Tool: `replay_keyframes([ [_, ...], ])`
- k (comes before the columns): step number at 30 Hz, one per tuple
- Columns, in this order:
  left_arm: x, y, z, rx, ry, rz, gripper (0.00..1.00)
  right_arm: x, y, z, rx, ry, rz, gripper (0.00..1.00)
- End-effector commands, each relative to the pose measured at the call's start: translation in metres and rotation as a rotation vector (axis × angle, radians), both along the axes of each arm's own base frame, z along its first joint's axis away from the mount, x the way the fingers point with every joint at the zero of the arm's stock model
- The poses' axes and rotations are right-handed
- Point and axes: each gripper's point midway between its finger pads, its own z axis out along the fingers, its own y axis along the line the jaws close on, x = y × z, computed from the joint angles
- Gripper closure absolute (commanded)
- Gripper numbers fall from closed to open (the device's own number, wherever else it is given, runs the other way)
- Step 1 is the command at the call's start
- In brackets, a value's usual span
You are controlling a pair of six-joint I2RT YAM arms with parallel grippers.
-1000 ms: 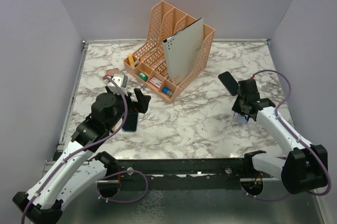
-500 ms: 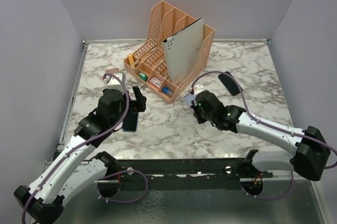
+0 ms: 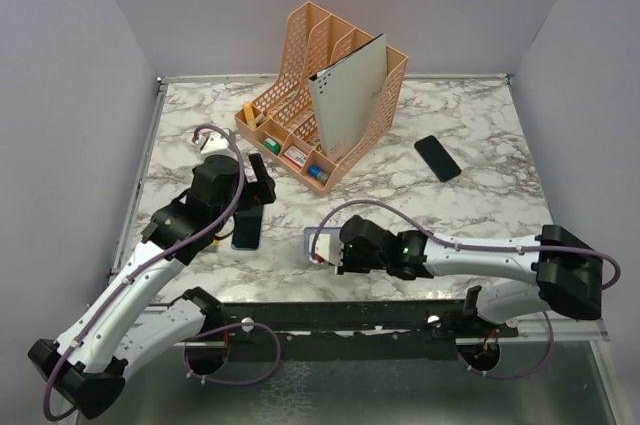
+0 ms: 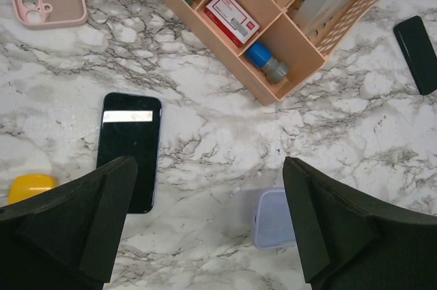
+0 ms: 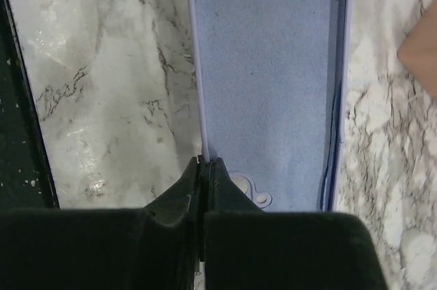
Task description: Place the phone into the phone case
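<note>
**Lilac case in my right hand, dark phone below my left**

Lilac is the case (image 5: 270,85). It lies open side up on the marble desk (image 3: 420,215), near the front edge. My right hand (image 5: 203,167) has its fingers pressed together on a long rim near the camera-hole end, and I judge that they pinch the wall there.

The dark phone (image 4: 128,150) lies flat with its screen up, just to the left of the case. The two do not touch. Their long axes run about crosswise, the phone's from near to far and the case's from left to right.

My left hand (image 4: 209,167) hangs above the desk with its fingers wide apart and holds nothing. It is the nearer hand to the phone. The phone is not centred in the opening, because it lies on the side of one finger. The fingers would close across its width, so I think the hand must shift sideways before it goes down.

A second black phone (image 3: 437,157) lies well apart, to the right of the orange organizer (image 3: 325,95).
</note>
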Motion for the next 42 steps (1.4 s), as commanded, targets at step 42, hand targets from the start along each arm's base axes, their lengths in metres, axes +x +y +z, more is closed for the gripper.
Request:
replay_keyframes([
  [42, -0.041, -0.104, -0.152, -0.165, 0.498, -0.502, 0.26, -0.006, 0.031, 0.007, 0.035, -0.368, 0.462, 0.99],
])
